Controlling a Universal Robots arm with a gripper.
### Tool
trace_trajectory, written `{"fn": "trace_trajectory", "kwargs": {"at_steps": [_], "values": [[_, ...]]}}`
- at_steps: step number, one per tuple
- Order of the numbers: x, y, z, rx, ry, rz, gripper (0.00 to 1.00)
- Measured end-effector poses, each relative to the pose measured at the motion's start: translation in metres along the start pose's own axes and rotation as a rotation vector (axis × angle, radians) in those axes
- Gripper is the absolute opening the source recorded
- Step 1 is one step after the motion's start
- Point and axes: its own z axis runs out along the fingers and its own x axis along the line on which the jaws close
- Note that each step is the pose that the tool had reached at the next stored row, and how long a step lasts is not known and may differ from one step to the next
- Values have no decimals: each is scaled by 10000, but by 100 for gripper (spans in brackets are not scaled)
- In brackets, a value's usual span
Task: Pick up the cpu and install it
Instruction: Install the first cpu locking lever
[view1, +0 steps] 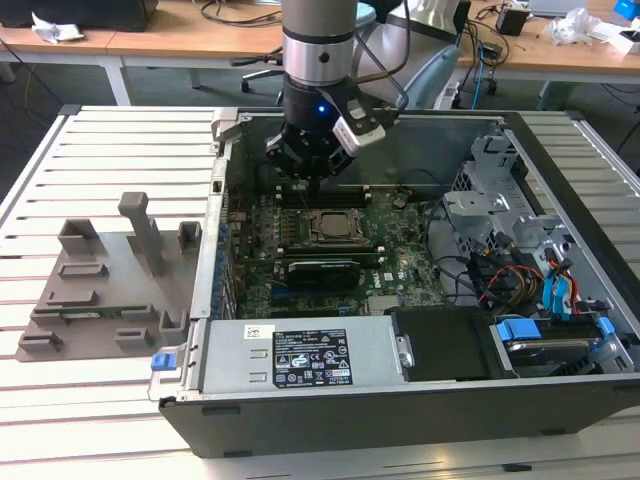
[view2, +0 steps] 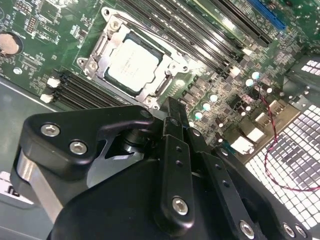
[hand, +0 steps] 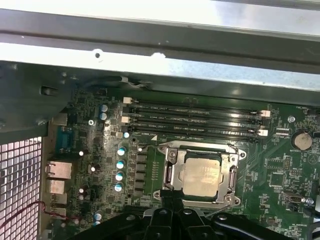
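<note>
Grey plastic tray (view1: 110, 290) with upright blocks sits on the slatted bench (view1: 100, 140) at the exterior view's left; no chip visible on it. Right of it, open computer case (view1: 400, 400) with green motherboard (view1: 400, 260) inside.

The cpu (view2: 133, 64) lies flat inside the silvery socket frame (view2: 97, 47) on the board, silvery top up; also seen in the first wrist view (hand: 202, 174). Judged: pick-up and placement look done. Whether the frame's retaining latch is closed I cannot tell.

Arm comes straight down into the case near its rear wall. Pincer (view1: 312, 170) hangs just above the board, beside the socket on its rear side, apart from the chip. It holds nothing; its fingers are shut.
</note>
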Motion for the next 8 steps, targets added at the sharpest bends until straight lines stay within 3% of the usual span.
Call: {"fn": "trace_trajectory", "kwargs": {"at_steps": [4,8], "values": [[42,6,-1,0,0,-2,11],[120,73,-4,1,1,-1,11]]}}
